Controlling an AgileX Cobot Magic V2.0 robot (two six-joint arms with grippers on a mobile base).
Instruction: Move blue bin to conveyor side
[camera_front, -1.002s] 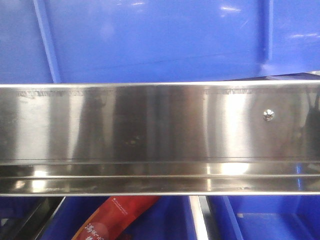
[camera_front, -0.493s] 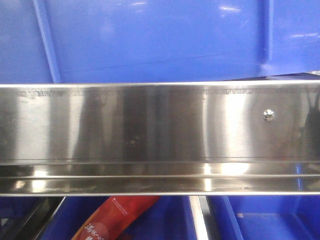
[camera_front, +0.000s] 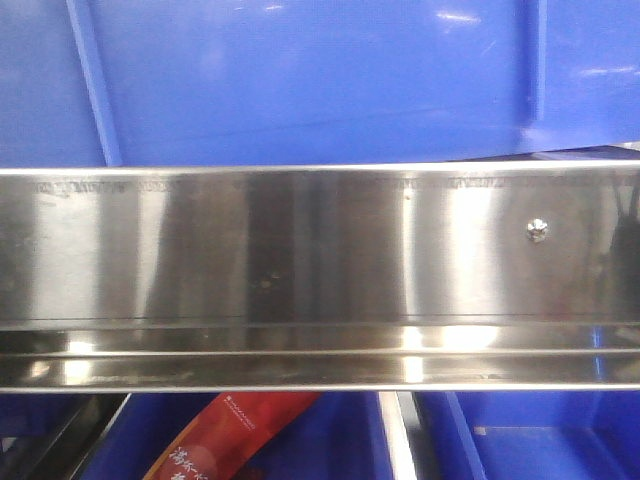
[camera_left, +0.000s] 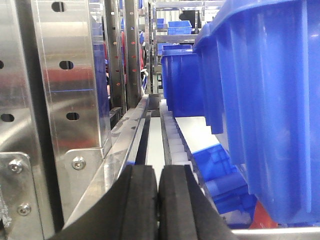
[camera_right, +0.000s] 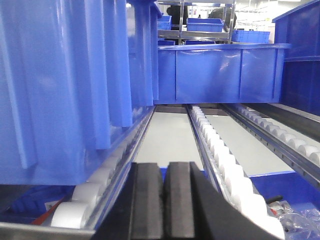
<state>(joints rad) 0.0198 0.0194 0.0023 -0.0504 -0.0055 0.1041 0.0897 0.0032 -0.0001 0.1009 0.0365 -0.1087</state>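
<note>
Task looks barely begun: blue bin (camera_front: 320, 80) sits on the rack's white rollers (camera_right: 216, 146), above and behind the brushed steel rail (camera_front: 300, 250). Roller conveyor in view. Left gripper (camera_left: 158, 200) and right gripper (camera_right: 165, 200) flank it, black pads pressed together, holding nothing. Bin wall is glossy plastic with thin ribs.

Steel rail (camera_front: 300, 260): brushed stainless, shiny w/ streaky reflections; silver screw (camera_front: 538, 229) set in it. Above rail, blue bin (camera_front: 300, 80): glossy smooth plastic, thin moulded ribs. Below rail, red packet (camera_front: 235, 440): slick printed film. Left gripper (camera_left: 159, 200) & right gripper (camera_right: 166, 200) pads: matt black, rubbery-looking. Rollers (camera_right: 220, 152): white plastic, smooth. Perforated upright (camera_left: 70, 75): polished metal.
</note>
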